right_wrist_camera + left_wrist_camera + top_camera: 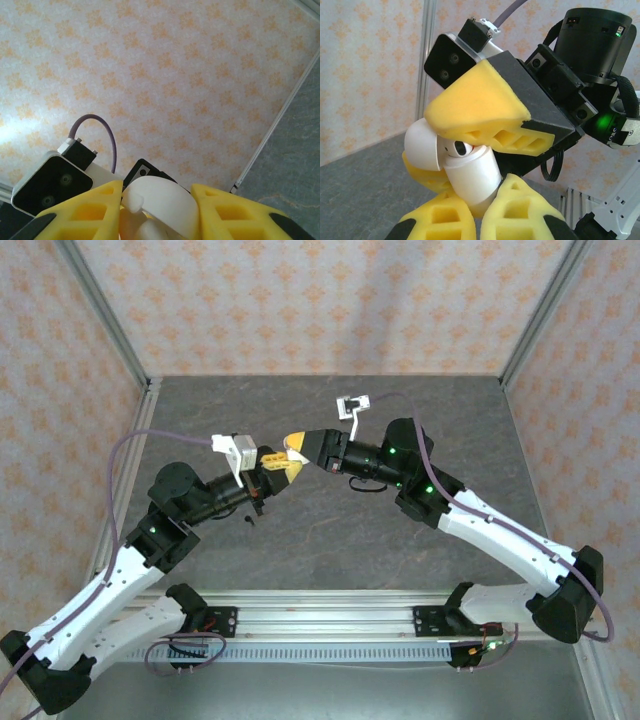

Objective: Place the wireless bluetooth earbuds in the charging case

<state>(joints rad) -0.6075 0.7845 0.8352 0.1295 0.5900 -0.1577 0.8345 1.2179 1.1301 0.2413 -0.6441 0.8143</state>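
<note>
— Wallpapered panels (300, 300) box in the dark grey table (330, 540), and both arms meet in mid-air above its middle. Where's the case?

— Off the table, between them. The left gripper (283, 468) has its jaws clamped on the body of the white charging case (472, 177), whose lid (421, 145) hangs open to one side.

— And the earbud?

— A white earbud (456, 148) with a dark spot sits at the case's mouth, seemingly partly in its well. The right gripper (156, 189) has one jaw above that open top and one below. I cannot tell whether they pinch the bud, the lid, or merely bracket them.

— So the step is seating it?

— I'd judge so. Hold the case rigid on the left and push the bud straight along the well's axis with light pressure. Don't lean on the lid, since its hinge looks the weak point. Loosen the right grip only once the bud sits flush, or it may drop to the table.
</note>
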